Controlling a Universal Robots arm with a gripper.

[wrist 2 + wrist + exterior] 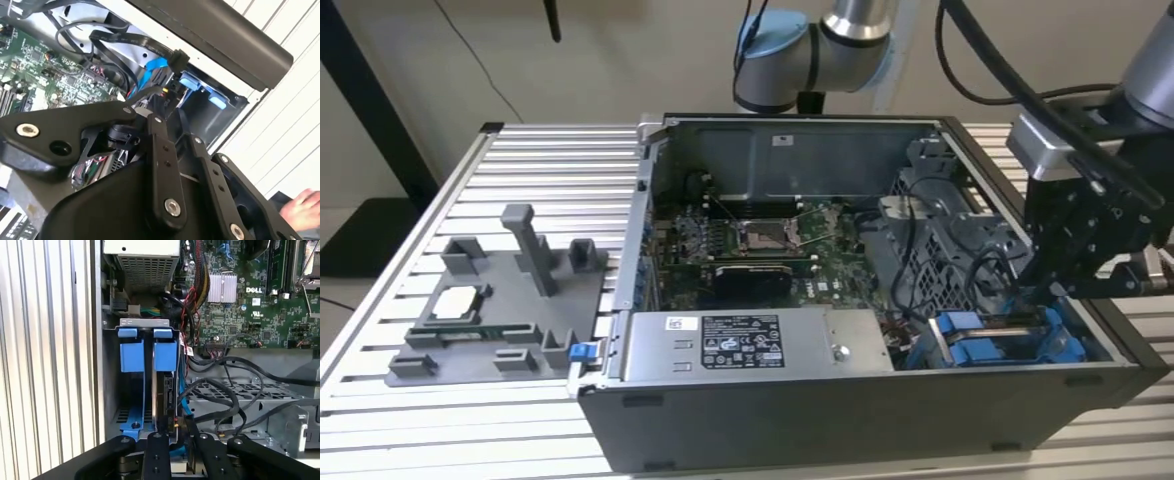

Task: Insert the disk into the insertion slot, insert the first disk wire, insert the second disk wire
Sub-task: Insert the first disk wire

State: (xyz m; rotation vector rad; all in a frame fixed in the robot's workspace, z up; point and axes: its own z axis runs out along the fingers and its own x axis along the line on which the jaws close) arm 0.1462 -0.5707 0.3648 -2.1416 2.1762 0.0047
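Observation:
The disk [162, 390] stands on edge inside the insertion slot [111, 390], a grey metal bay with blue tabs [165, 347], which also shows at the case's front corner on the exterior view's right [1007, 345]. My gripper [176, 432] is at the disk's near end, its fingers [156, 450] open at a black plug of a disk wire [161, 96] with red and yellow leads. A second wire, a blue flat cable with a black plug [176, 60], hangs loose beside the slot. In the exterior view the gripper [1067, 290] reaches down into the case.
Black cables [225, 390] loop over the perforated grey cage [240, 397] next to the slot. The grey power-supply box [747, 345] and the green motherboard [747, 240] sit in the open case. A grey fixture [494, 310] lies at the exterior view's left. A hand [300, 207] rests outside the case.

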